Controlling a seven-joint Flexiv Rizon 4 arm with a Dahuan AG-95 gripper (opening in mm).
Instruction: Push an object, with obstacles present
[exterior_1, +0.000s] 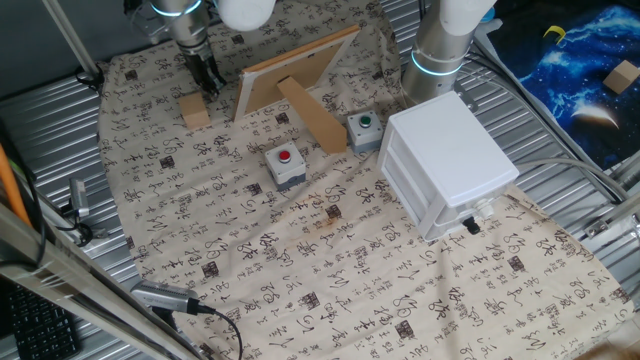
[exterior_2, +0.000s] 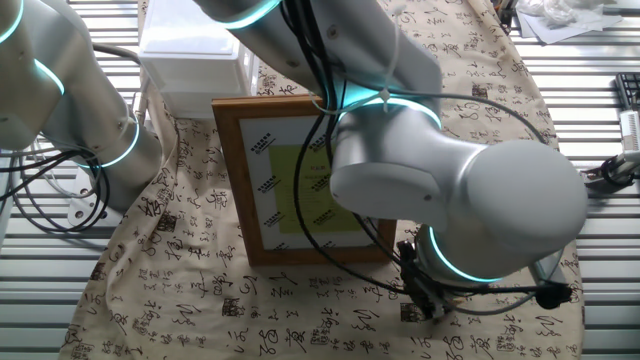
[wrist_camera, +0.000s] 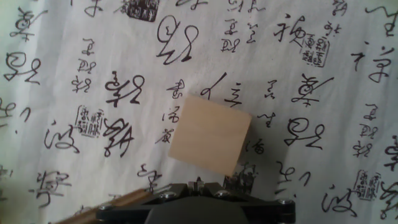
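Calligraphy-printed cloth (exterior_1: 300, 260) covers the counter. Wooden block (exterior_1: 194, 111) lies just beside the wooden frame (exterior_1: 290, 75), on its outer side. Claw (exterior_1: 208, 82) stands at the block; jaw state cannot be determined.

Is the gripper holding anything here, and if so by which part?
Nothing is held: the gripper stands beside the wooden block, which lies on the cloth.

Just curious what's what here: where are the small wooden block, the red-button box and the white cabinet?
small wooden block (wrist_camera: 210, 140), hand view, top face.
red-button box (exterior_1: 286, 156), one fixed view, its red button.
white drawer cabinet (exterior_1: 445, 138), one fixed view, top panel.
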